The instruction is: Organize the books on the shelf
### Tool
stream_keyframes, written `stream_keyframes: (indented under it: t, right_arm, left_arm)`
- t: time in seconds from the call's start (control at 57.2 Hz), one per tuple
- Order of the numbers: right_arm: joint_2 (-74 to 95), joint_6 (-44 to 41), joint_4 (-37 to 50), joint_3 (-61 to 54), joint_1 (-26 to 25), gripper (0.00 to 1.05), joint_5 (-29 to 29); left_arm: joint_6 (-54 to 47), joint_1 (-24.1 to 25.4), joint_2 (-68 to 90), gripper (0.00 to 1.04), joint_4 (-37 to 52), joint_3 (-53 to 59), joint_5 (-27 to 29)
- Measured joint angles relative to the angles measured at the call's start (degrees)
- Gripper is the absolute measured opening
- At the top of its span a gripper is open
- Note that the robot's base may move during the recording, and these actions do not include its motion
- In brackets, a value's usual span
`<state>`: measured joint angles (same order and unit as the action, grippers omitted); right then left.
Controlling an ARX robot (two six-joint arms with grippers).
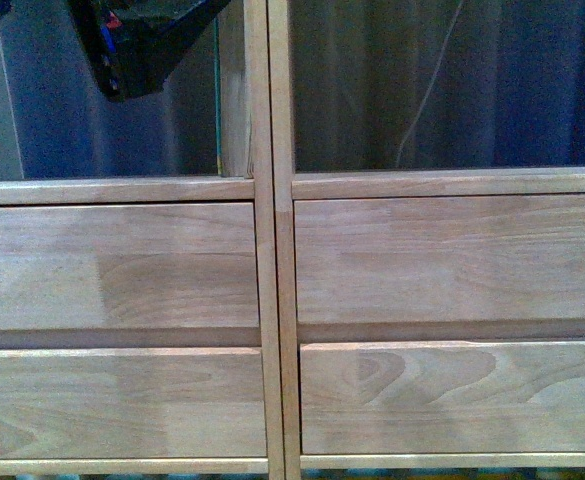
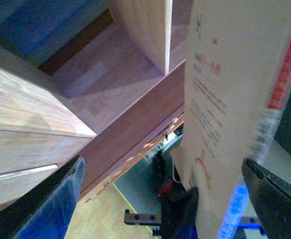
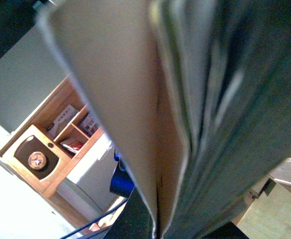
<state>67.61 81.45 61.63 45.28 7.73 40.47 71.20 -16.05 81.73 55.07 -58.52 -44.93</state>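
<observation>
The left fingers (image 2: 65,199) are hanging at the upper left compartment of the shelf (image 1: 272,300), spread wide and gripping nothing; a pale book (image 2: 225,99) is standing between them, long axis running along the fingers, just beside one, well apart from the other. More books (image 3: 195,114) are crowding the right wrist view; the right fingers' opening cannot be told.

front view dim and grainy, heavy blue cast. open compartments of the shelf (image 1: 272,250) are dark murk, drawer fronts (image 1: 112,270) flat-lit with a soft shadow line under each. left wrist view: book (image 2: 225,99) cover brightly lit, its red edge motion-smeared, shaded wood reads purple. right wrist view: books (image 3: 185,99) too close, fully out of focus, background behind them blown out white.
</observation>
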Motion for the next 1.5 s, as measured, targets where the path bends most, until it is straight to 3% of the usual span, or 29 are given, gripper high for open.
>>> stream_keyframes:
  t: [0.245, 0.7, 0.91, 1.207, 1.365, 1.505]
  right_arm:
    - [1.46, 3.19, 0.85, 0.07, -2.01, 0.07, -0.76]
    - [-0.87, 7.76, 7.98, -5.68, 0.13, 0.07, 2.29]
    - [-1.57, 9.77, 9.55, -6.97, -0.79, 0.07, 3.04]
    - [-2.6, 11.85, 11.04, -8.11, -1.62, 0.08, 3.5]
    - [-2.71, 13.14, 12.26, -8.39, -1.62, 0.31, 3.52]
    - [-2.71, 13.68, 12.39, -8.39, -1.6, 0.49, 3.52]
  left_arm:
    - [-1.09, -0.81, -0.42, 0.97, 0.13, 0.57, -0.17]
    - [-4.17, -5.51, 1.55, 0.97, -4.24, -6.03, 2.14]
    - [-7.1, -7.17, 2.21, 0.69, -6.73, -7.34, 3.74]
    - [-7.3, -7.5, 2.38, 0.32, -2.27, -7.02, 3.93]
    - [-6.73, -7.54, 2.36, 0.1, -0.46, -5.81, 2.93]
    - [-5.88, -7.19, 1.68, 0.07, 1.62, -4.61, 2.93]
